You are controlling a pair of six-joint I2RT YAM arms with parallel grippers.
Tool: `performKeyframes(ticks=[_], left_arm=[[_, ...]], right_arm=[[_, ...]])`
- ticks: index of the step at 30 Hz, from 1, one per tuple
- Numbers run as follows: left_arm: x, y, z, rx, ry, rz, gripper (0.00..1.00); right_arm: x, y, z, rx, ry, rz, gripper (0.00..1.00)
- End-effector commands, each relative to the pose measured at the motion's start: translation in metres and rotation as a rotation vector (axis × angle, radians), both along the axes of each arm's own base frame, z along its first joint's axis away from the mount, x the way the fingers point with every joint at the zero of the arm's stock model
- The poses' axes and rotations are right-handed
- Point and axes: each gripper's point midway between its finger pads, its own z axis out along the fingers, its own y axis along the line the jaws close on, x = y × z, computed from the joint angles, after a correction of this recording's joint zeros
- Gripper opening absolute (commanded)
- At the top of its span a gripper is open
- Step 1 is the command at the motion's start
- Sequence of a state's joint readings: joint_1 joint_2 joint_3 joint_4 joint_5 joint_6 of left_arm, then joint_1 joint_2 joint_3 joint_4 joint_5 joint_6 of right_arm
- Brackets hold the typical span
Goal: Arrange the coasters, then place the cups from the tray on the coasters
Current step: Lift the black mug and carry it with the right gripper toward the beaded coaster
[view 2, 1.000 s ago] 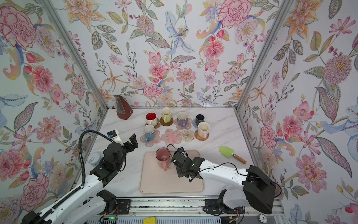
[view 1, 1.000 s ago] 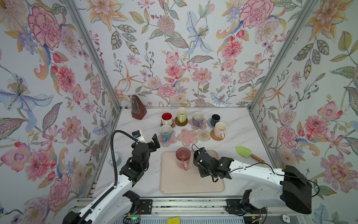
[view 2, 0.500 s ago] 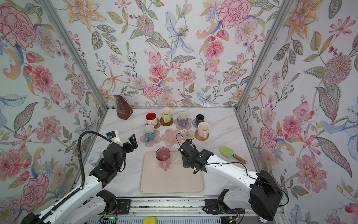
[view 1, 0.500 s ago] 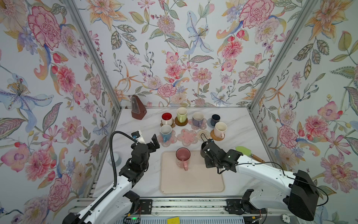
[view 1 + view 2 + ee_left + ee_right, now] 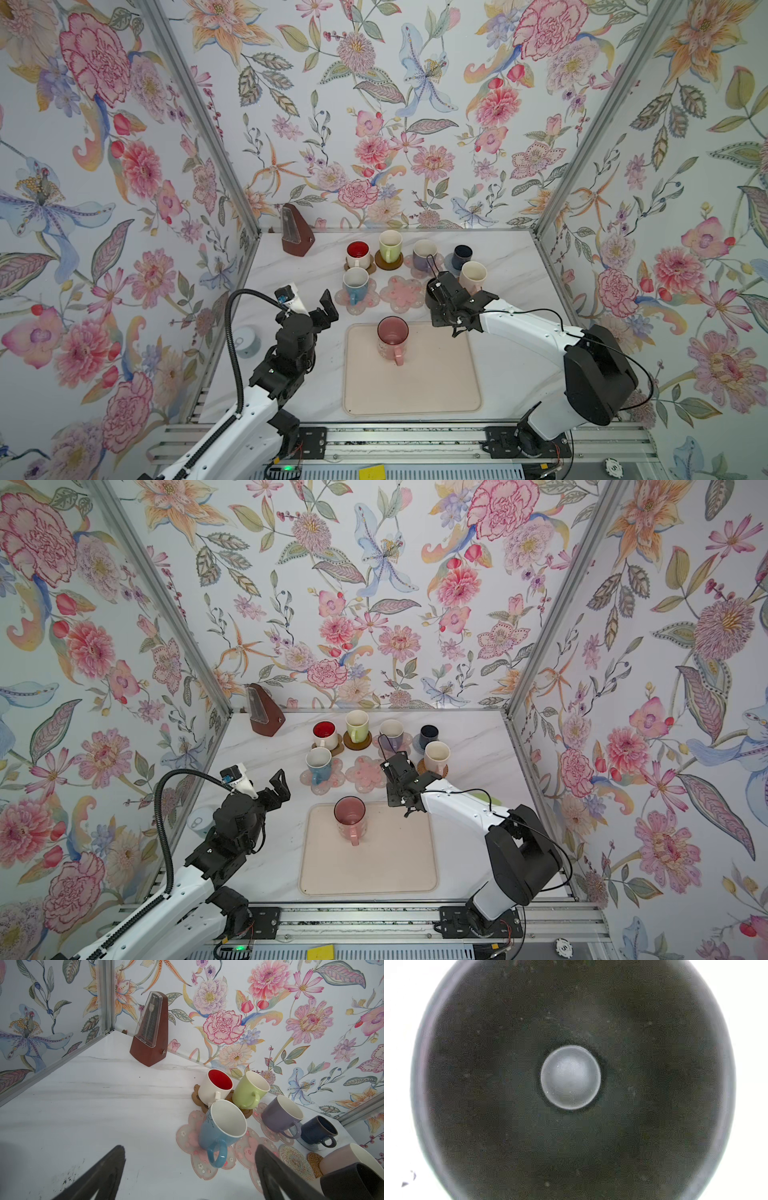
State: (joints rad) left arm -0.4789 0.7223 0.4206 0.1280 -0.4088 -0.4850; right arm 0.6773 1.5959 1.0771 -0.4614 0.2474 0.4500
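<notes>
A white marble table (image 5: 511, 374) sits inside flowered walls. Near its front edge lies the beige tray (image 5: 415, 390), holding one cup, the pink mug (image 5: 392, 338), upright with its handle toward the front.

Behind the tray, six mugs stand on coasters in two rows. One pink flower coaster (image 5: 402, 294) lies bare between the blue mug (image 5: 355, 284) and the right arm.

The right gripper (image 5: 436, 293) hangs just beside the cream mug (image 5: 473, 275). Its claw is closed, and it appears clamped on the black mug (image 5: 353, 1183). The left gripper (image 5: 191, 1148) hovers left of the tray, its jaws wide apart and empty.

The likely risk is the black mug knocking the cream mug on the way down, because the two are nearly touching. It could also land off-centre on the white woven coaster (image 5: 295, 1162), since the arm blocks the view from overhead.

Both top views hide that coaster and most of the black mug under the gripper. The left wrist view shows both, low and from the side, though not whether the mug touches the coaster. The right wrist view shows only the mug's dark inside (image 5: 571, 1076) and pale base. It shows no fingers and no coaster.
</notes>
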Motion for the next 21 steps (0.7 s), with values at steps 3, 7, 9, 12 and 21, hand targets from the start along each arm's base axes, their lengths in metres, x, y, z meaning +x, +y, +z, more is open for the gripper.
performKeyframes(ticks=[3,7,9,12,21], left_arm=[[-0.007,0.011,-0.008,0.01,0.019,0.045,0.99],[-0.01,0.013,-0.007,0.012,0.017,0.05,0.99],[-0.01,0.014,-0.007,0.012,0.017,0.056,0.99],[-0.01,0.015,-0.008,0.01,0.018,0.056,0.99],[-0.013,0.017,-0.007,0.014,0.016,0.064,0.99]], right_arm=[[0.045,0.008,0.024,0.022,-0.123,0.006,0.0],[0.058,0.004,0.022,0.019,-0.126,-0.005,0.0],[0.063,0.001,0.021,0.019,-0.128,-0.012,0.0],[0.069,0.001,0.017,0.027,-0.125,-0.014,0.0],[0.081,-0.002,0.01,0.015,-0.127,-0.021,0.0]])
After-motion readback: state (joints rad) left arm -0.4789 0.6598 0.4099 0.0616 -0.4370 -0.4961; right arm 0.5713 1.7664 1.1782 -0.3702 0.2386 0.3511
